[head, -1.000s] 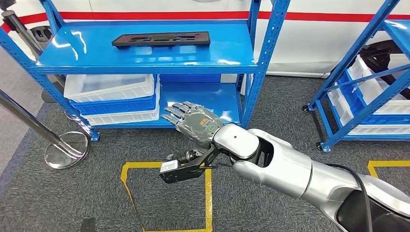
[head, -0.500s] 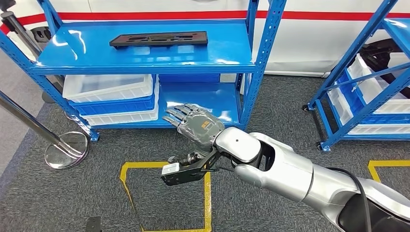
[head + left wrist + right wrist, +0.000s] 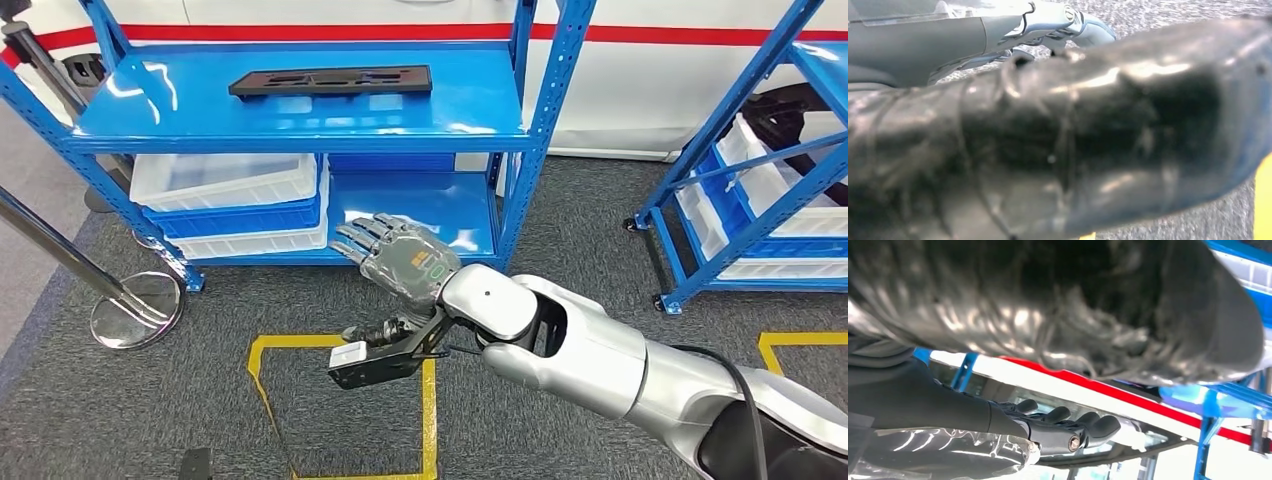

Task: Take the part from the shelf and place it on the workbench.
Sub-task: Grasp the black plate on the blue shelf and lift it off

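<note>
Your blue shelf (image 3: 300,125) has the black part (image 3: 330,80) lying flat on its top deck, well apart from the right hand (image 3: 400,255), which is empty with fingers spread. Reach carelessly and you'll clip the upright (image 3: 545,130).

Top shelf (image 3: 300,120): open room is left above the blue board, taken up only by the black part (image 3: 331,80).
Uprights: the front post (image 3: 540,140) stands just beside the right hand (image 3: 400,262).
Lower shelf: blocked at one end by stacked bins (image 3: 235,200) (white and blue).
Floor: a chrome stanchion base (image 3: 135,310) stands well apart from the hand.
</note>
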Motion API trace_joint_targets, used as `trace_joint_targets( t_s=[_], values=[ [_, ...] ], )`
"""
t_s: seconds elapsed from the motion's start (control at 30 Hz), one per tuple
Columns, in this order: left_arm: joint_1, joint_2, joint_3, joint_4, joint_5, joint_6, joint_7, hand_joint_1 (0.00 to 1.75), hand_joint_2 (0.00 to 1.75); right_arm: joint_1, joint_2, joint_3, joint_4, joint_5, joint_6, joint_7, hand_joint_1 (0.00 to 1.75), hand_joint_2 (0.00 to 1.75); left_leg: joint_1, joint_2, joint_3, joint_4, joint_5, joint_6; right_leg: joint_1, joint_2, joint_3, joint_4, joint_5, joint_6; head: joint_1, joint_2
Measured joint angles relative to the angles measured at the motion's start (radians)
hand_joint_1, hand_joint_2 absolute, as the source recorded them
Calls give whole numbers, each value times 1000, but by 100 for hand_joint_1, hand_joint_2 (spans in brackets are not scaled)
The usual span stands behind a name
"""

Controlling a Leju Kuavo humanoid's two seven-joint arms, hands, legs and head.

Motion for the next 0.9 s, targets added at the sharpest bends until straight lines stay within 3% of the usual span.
trace_joint_targets(
  t_s=[0.07,0.17,0.2,0.23,0.27,0.33,0.4,0.5,0.57,0.67,0.73,0.77,0.8,0.87,0.9],
  values=[
    [0,0,0,0,1,1,0,0,0,-1,0,-2,-4,2,-1,0,0,0,5,2,5,-9,6,13,0,-1,-14,34,-25,10,2,0],
    [-1,0,0,0,2,1,-1,0,0,2,0,-3,-6,3,-3,1,0,0,6,4,8,-13,8,22,-2,-2,-95,207,-109,18,6,0],
    [-1,0,0,0,2,1,-1,0,0,5,-1,-3,-6,3,-3,1,0,0,6,3,8,-13,7,23,-4,-2,-119,255,-122,20,6,0],
    [0,0,0,0,2,1,-1,0,0,8,-2,-3,-6,3,-3,1,0,0,6,3,8,-12,6,23,-6,-2,-130,272,-116,21,6,0],
    [0,0,0,0,2,1,-1,0,0,9,-2,-3,-6,3,-3,1,0,0,6,2,9,-11,5,22,-7,-2,-120,247,-90,21,6,0],
    [0,0,0,0,2,1,-1,0,0,9,-3,-4,-8,3,-3,2,0,0,6,0,11,-6,0,18,-8,-3,-61,121,-23,17,6,0],
    [0,0,0,0,2,1,-2,0,0,8,-3,-4,-10,3,-4,2,0,0,3,-1,8,1,-5,9,-5,-2,-13,22,5,11,6,0],
    [0,1,0,0,9,0,-15,0,0,9,-3,-5,-12,3,-5,2,0,0,2,-2,3,0,-6,-5,-3,0,-5,1,4,-1,5,0],
    [0,1,0,0,13,-2,-27,0,0,7,-3,-5,-13,3,-6,2,0,0,4,0,-8,26,-26,-15,-6,0,1,-8,7,-11,3,0],
    [-1,2,0,0,16,-4,-36,0,0,7,-2,-6,-14,4,-7,0,0,0,6,0,-88,194,-103,-27,-6,-3,6,-13,6,-22,-1,0],
    [2,3,0,0,20,-5,-36,0,0,9,-2,-6,-14,5,-7,-2,0,0,7,1,-133,272,-116,-30,-5,-3,7,-12,5,-24,-1,0],
    [4,3,0,0,21,-5,-36,0,0,9,-2,-6,-13,5,-7,-3,0,0,7,1,-130,258,-95,-30,-5,-3,8,-11,3,-24,-1,0],
    [4,3,0,0,22,-5,-35,0,0,9,-2,-6,-13,6,-7,-3,0,0,7,1,-110,210,-61,-29,-5,-3,10,-11,2,-23,-1,0],
    [2,3,0,0,24,-6,-33,0,0,8,0,-6,-13,6,-8,-6,0,0,5,2,-47,73,-2,-24,-3,-3,14,-9,-3,-19,-1,0],
    [1,3,0,0,25,-6,-32,0,0,8,1,-6,-13,6,-9,-7,0,0,3,2,-25,28,9,-19,-2,-2,15,-9,-5,-15,-1,0]
  ],
)
